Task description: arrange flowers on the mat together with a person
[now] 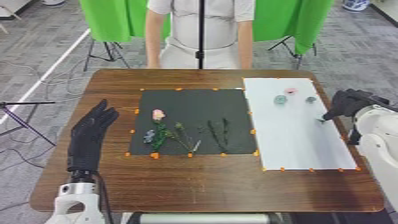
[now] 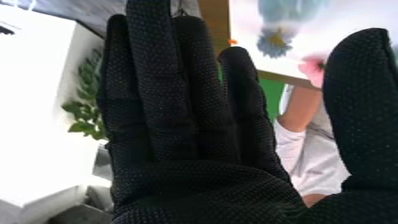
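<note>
With noon at the table's far edge, start at the right hand in its black fabric glove (image 1: pixel 354 102): its fingers are straight, its thumb stands apart, and its palm holds nothing. It is by the right edge of the white rectangular sheet (image 1: pixel 306 142). Close to its fingertips, toward eight o'clock, is a small grey-green piece (image 1: pixel 322 120); whether they touch, I cannot tell. Toward nine o'clock lie a small grey-blue flower (image 1: pixel 311 99) and, farther out, a pale teal flower head (image 1: pixel 281 99); a pink flower head (image 1: pixel 290 91) lies toward ten.

Beyond is the black rectangular mat (image 1: pixel 191 100). Around its centre, a pink rose on a green stem (image 1: pixel 158 114) has its bloom toward ten, a blue flower cluster (image 1: pixel 149 135) sits toward eight, and slim dark stems (image 1: pixel 224 136) lie toward four. Farthest out, beside the mat's nine o'clock edge, the left hand in its black fabric glove (image 1: pixel 87 137) is flat and open.

The step looks like picking a small piece up from the sheet. To do it well, lower the thumb and fingers either side of one bloom, pinch its base rather than its petals, lift straight up, and release only once it rests flat, or it may cling to the fabric and drag its neighbours
</note>
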Robot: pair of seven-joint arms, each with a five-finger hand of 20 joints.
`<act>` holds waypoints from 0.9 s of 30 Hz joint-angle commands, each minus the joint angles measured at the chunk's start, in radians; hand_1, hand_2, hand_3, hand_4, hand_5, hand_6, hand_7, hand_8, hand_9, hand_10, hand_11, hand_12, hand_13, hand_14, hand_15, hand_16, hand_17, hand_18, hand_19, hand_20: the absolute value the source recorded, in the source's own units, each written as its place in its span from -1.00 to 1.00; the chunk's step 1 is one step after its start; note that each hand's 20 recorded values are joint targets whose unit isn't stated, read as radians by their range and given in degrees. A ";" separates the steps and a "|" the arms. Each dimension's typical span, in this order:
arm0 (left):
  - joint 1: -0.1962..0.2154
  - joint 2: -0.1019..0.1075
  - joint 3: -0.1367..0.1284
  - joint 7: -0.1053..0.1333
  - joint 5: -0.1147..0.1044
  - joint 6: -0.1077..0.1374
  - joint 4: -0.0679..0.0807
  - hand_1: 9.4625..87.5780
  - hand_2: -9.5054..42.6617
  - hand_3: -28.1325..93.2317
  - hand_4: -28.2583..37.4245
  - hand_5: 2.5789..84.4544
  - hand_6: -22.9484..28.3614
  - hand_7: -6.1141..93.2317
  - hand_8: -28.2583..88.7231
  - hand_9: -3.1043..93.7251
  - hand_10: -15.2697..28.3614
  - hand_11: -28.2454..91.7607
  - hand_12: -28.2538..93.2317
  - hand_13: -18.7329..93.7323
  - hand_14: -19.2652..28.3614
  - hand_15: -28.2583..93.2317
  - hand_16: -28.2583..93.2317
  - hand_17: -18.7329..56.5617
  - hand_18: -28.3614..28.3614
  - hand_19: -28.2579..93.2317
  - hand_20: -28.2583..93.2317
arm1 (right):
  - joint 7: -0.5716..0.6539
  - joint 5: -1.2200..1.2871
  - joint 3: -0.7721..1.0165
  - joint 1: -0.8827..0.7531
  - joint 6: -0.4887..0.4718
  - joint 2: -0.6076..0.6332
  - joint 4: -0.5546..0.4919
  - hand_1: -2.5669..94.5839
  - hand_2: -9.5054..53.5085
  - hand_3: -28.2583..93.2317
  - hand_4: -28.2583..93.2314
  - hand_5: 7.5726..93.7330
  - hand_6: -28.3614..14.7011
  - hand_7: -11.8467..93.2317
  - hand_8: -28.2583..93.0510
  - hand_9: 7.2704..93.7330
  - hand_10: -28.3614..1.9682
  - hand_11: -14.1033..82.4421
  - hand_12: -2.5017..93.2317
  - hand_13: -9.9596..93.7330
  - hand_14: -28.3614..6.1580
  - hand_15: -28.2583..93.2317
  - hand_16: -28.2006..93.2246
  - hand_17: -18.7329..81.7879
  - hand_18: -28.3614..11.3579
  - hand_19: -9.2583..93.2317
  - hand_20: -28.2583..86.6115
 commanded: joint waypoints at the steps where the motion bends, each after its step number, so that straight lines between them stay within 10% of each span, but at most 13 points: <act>1: 0.014 -0.013 -0.003 -0.001 0.008 -0.014 -0.002 -0.58 -0.91 0.57 -0.72 0.00 0.02 -0.74 -0.61 -0.08 0.27 -0.31 -0.26 -0.03 0.42 -0.36 -0.50 -0.25 0.30 -0.49 -0.21 | 0.014 0.027 -0.048 0.038 0.027 -0.030 0.048 -0.34 -1.00 0.60 -0.85 0.00 0.39 -0.50 -0.71 0.52 -0.04 -0.43 -0.60 0.72 0.10 -0.16 -0.15 0.26 -0.37 0.16 0.10; 13: 0.023 -0.018 -0.007 -0.013 0.007 -0.014 -0.008 -0.58 -0.91 0.56 -0.72 0.00 0.03 -0.75 -0.61 -0.07 0.27 -0.31 -0.26 -0.03 0.42 -0.36 -0.50 -0.25 0.30 -0.50 -0.21 | 0.000 -0.045 -0.069 -0.004 0.098 -0.067 0.106 -0.18 -1.00 0.63 -0.91 0.00 0.40 -0.46 -0.71 0.65 0.11 -0.43 -0.61 0.88 0.30 -0.14 -0.11 0.32 -0.33 0.27 0.14; 27: 0.026 -0.022 -0.013 -0.016 0.008 -0.016 -0.009 -0.57 -0.90 0.56 -0.72 0.00 0.04 -0.75 -0.61 -0.07 0.27 -0.31 -0.26 -0.03 0.43 -0.36 -0.50 -0.25 0.30 -0.50 -0.22 | -0.036 -0.095 -0.073 -0.074 0.462 -0.047 0.056 0.37 -1.00 0.43 -0.96 0.73 0.45 -0.38 -0.45 1.00 0.43 -0.38 -0.32 1.00 0.54 0.17 -0.13 0.37 -0.38 0.51 0.23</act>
